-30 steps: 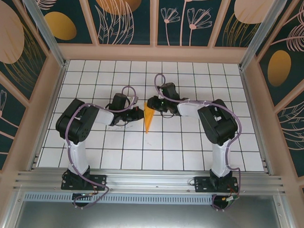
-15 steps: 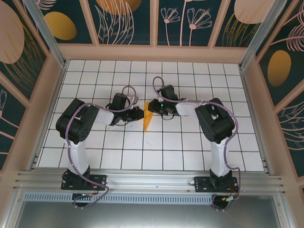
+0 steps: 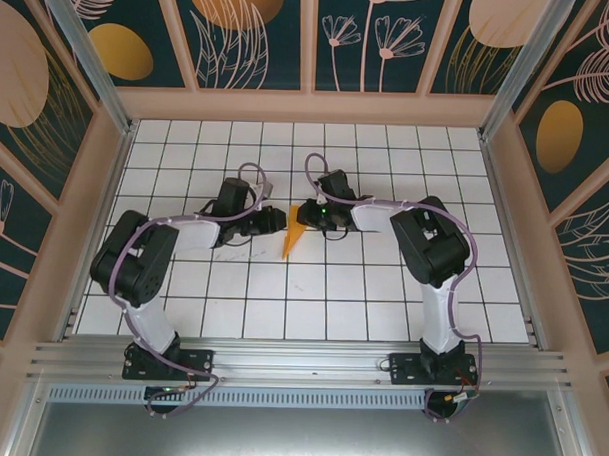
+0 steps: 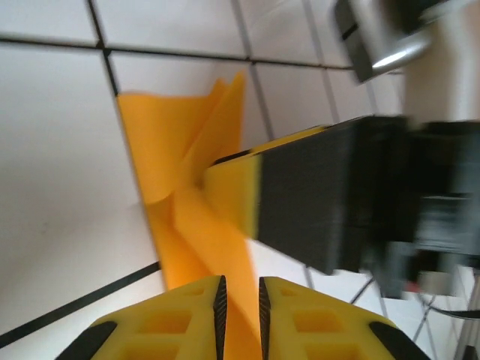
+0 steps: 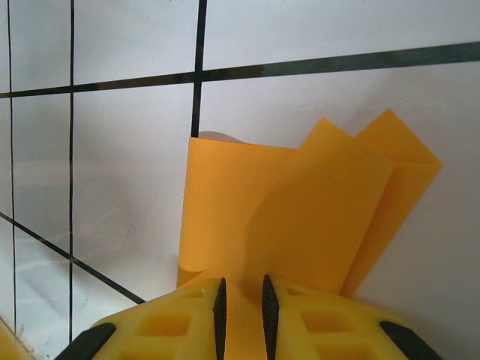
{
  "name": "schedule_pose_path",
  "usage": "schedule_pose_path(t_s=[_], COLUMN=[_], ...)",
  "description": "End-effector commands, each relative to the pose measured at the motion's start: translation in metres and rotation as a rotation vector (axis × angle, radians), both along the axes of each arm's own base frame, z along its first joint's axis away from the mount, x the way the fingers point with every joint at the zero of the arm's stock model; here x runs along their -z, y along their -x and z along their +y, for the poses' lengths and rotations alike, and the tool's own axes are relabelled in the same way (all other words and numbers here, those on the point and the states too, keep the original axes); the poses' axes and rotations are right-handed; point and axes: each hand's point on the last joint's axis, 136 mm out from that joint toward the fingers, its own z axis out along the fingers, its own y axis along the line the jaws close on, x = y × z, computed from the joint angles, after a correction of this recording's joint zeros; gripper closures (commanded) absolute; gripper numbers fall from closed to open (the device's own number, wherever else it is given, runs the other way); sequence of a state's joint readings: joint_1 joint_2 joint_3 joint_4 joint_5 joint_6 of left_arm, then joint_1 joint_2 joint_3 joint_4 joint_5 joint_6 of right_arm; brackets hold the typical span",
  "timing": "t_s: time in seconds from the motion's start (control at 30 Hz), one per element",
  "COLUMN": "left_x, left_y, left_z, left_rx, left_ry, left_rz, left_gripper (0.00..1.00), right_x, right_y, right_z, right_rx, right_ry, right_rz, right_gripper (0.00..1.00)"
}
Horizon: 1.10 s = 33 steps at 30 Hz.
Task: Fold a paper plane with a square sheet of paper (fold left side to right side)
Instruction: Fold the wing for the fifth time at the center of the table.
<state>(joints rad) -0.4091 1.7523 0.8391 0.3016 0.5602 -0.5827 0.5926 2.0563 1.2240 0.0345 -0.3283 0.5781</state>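
Note:
The square sheet of paper (image 3: 293,243) is folded into a narrow orange-yellow wedge, point toward the near edge, at the table's middle. Its flaps (image 4: 161,142) stand up from the tiles, and several layers (image 5: 300,217) fan out. My right gripper (image 3: 305,214) is part open at the wedge's far end, and the paper runs into its jaws (image 5: 241,300). One of its fingertips (image 4: 234,196) presses the fold. My left gripper (image 3: 279,220) is at the wedge's left. Its jaws (image 4: 239,300) stand slightly open, with the paper beyond the gap.
The floor is a white tiled grid (image 3: 382,291), boxed in by patterned walls at the left, back and right. An aluminium rail (image 3: 300,363) with both arm bases runs along the near edge. Purple cables loop over both forearms.
The left arm's elbow swung out to the left and its jaws parted a little. The right gripper edged down toward the table. The wedge's point shifted left.

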Motion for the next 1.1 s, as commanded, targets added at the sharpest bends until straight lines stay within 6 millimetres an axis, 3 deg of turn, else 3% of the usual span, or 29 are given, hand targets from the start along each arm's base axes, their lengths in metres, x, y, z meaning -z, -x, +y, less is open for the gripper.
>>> schedule_pose_path(t_s=[0.0,0.17,0.3,0.63,1.07], left_x=[-0.022,-0.039,-0.04,-0.002,0.047], left_y=[0.009,0.034,0.047,0.054,0.061], left_z=[0.0,-0.015,-0.025,-0.04,-0.023], left_rx=[0.024,0.11,0.169,0.215,0.154], left_ry=[0.032,0.167,0.204,0.154,0.014], left_rz=[-0.007,0.051,0.094,0.192,0.26], left_gripper=[0.81,0.84,0.85,0.84,0.83], right_x=[0.048,0.048,0.048,0.049,0.047], right_y=[0.021,0.02,0.02,0.021,0.021], right_z=[-0.027,-0.026,-0.025,-0.025,-0.026], right_rx=[0.037,0.034,0.032,0.028,0.025], right_ry=[0.134,0.129,0.128,0.135,0.145], right_rz=[0.128,0.129,0.127,0.129,0.122], right_gripper=[0.77,0.77,0.77,0.78,0.78])
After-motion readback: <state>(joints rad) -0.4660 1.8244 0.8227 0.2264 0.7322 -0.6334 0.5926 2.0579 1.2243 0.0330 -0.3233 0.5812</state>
